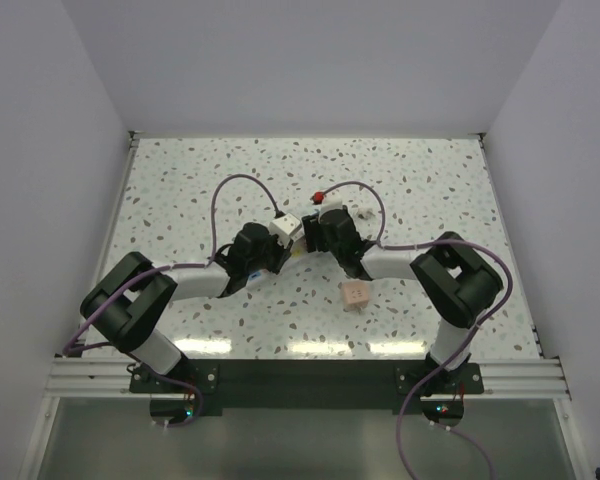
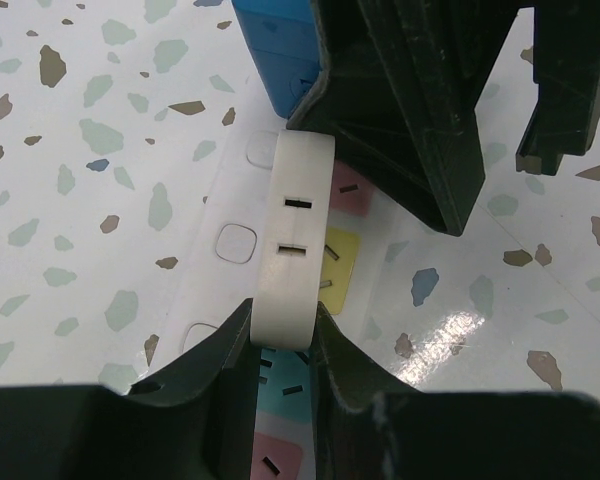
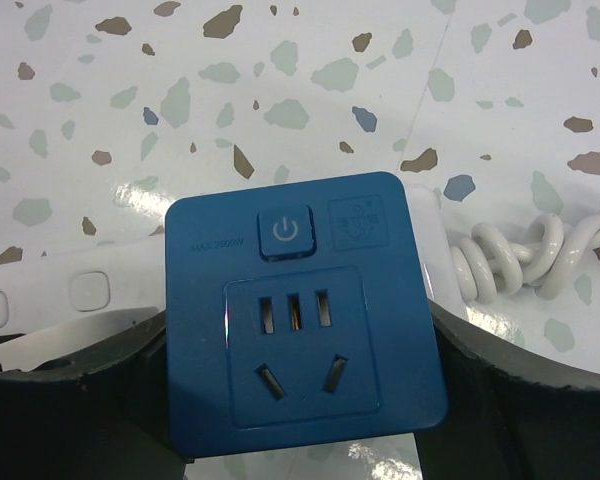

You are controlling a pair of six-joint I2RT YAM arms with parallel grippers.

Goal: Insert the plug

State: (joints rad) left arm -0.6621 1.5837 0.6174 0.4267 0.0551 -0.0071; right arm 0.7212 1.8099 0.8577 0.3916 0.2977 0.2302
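White plastic sits in the left claw (image 2: 280,335). Its two fingers are pinched on the near end of the white plug body (image 2: 298,240), a rounded block with two short slots on the side facing us. We see it held over the power strip (image 2: 225,205), above the strip's pink, yellow and teal socket faces. We cannot tell whether it touches them.

The right claw (image 3: 298,335) is opening around the blue adapter (image 3: 305,300), one finger on each side. The adapter's face carries a power button above its socket holes. In the left wrist view, the adapter hangs just beyond the plug body's far end.

To the right of the adapter, a coiled white cable (image 3: 510,255) lies on the speckled table (image 3: 280,80). From above, we see both claws meeting mid-table. A pink cube (image 1: 355,293) lies apart, near the right arm.
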